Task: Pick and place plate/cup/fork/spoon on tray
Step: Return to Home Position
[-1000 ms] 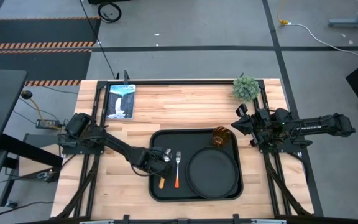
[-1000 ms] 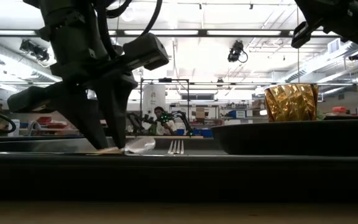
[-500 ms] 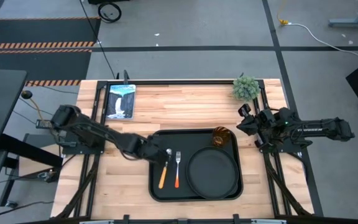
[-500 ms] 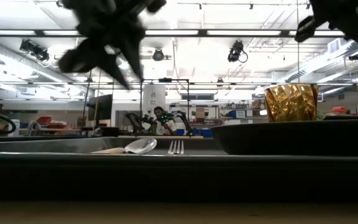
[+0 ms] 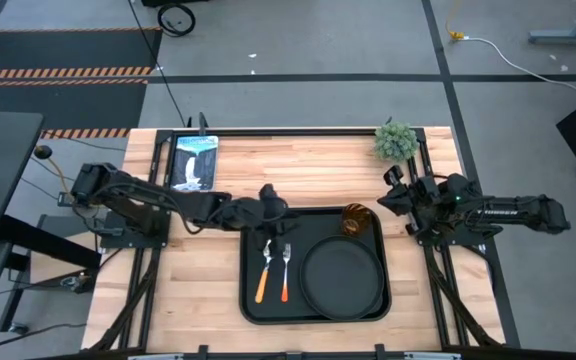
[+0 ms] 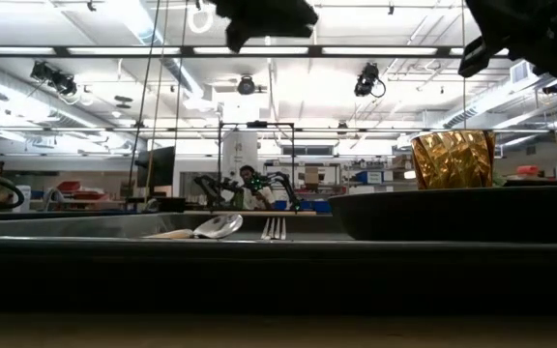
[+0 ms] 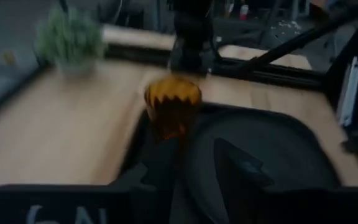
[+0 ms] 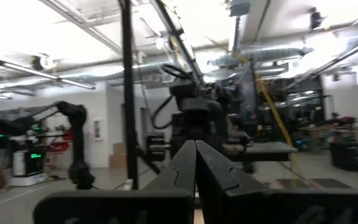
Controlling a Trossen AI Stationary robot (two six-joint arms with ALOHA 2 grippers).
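Note:
The black tray (image 5: 253, 300) lies at the table's middle. On it are the round black plate (image 5: 343, 278) at the right, the amber cup (image 5: 355, 220) upright at the far right corner, and the fork (image 5: 285, 272) and spoon (image 5: 264, 272) side by side at the left. My left gripper (image 5: 273, 205) hangs open and empty, high above the tray's far left edge; in its wrist view (image 7: 194, 168) the cup (image 7: 171, 109) and plate (image 7: 272, 149) lie ahead. My right gripper (image 5: 380, 200) waits shut at the table's right edge, its fingers closed together in its wrist view (image 8: 196, 162).
A small green plant (image 5: 396, 142) stands at the far right corner of the table. A picture card (image 5: 194, 162) lies at the far left. Bare wood shows between the tray and the far edge. In the low view the tray's front rim (image 6: 259, 271) spans the picture.
My left gripper has risen from the spoon on the tray, first toward the table's left, then swung toward the far edge, and now hangs high above the tray's far left edge. The spoon stays lying on the tray beside the fork.

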